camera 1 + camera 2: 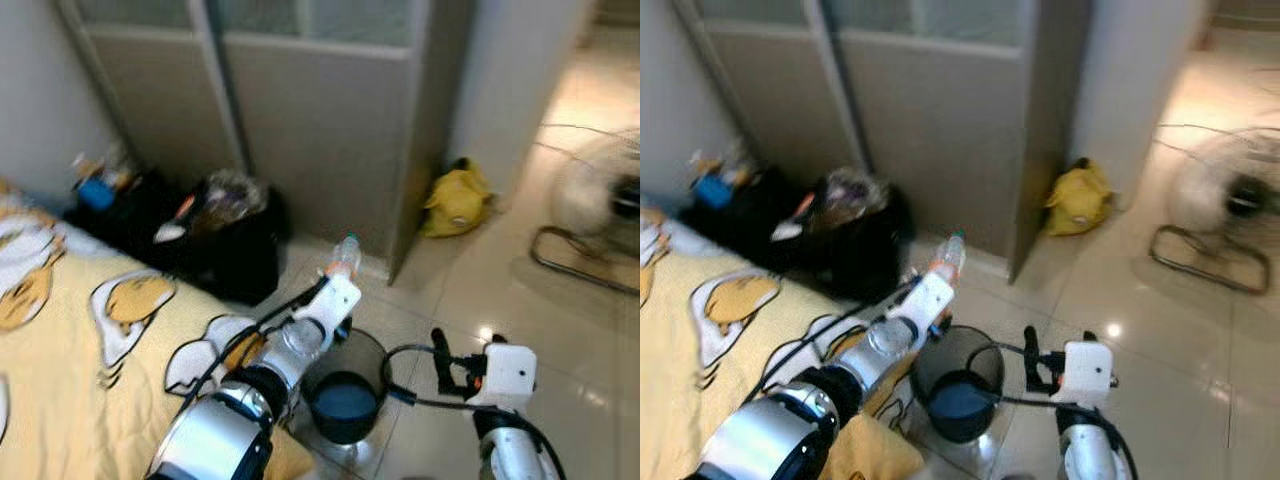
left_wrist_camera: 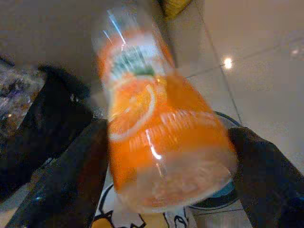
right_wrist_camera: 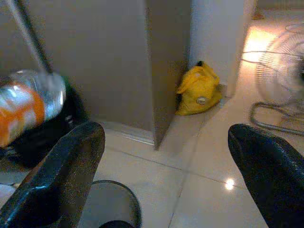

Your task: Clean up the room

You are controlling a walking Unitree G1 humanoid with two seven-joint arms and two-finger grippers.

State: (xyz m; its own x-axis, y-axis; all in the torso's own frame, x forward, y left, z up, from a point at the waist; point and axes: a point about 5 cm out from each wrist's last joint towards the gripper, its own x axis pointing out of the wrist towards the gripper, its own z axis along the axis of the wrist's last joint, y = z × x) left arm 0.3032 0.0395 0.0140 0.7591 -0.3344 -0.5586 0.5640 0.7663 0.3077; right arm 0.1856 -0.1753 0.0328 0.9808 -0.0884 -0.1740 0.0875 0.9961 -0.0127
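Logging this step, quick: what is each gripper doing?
Left gripper: shut on the orange-label bottle, above the black bin.
Right gripper: open, holding nothing.

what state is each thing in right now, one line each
bottle: held in the left gripper, above the bin's edge
left gripper: shut on the bottle
right gripper: open, nothing between its fingers
bin: upright on the floor, open-topped, something blue at the bottom
black bag: open, stuffed full
yellow bag: slumped against the wall
fan: standing on the floor

Orange-labelled plastic bottle (image 2: 156, 123) (clear, tilted) held above the dark wastebasket (image 1: 345, 390)
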